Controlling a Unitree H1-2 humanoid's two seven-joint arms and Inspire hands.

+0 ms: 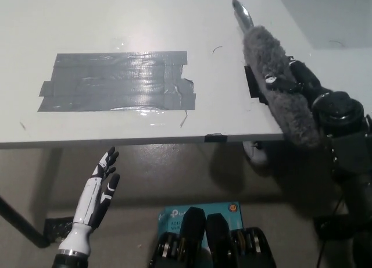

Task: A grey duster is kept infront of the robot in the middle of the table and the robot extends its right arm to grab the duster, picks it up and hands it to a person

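Duster [278, 85]: grey, gripped in our black right robot hand [290, 82], lifted over the surface [145, 18]; handover remains. White left robot hand [99, 189] rests, fingers apart.

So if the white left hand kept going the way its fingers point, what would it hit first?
Likely the front edge of the table: the left hand is just in front of it, fingers aimed roughly level and away. Depth is unclear, so it might pass just above.

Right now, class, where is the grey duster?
In the head view, the grey duster is held in the black right hand over the right part of the table, right of the tape patch.
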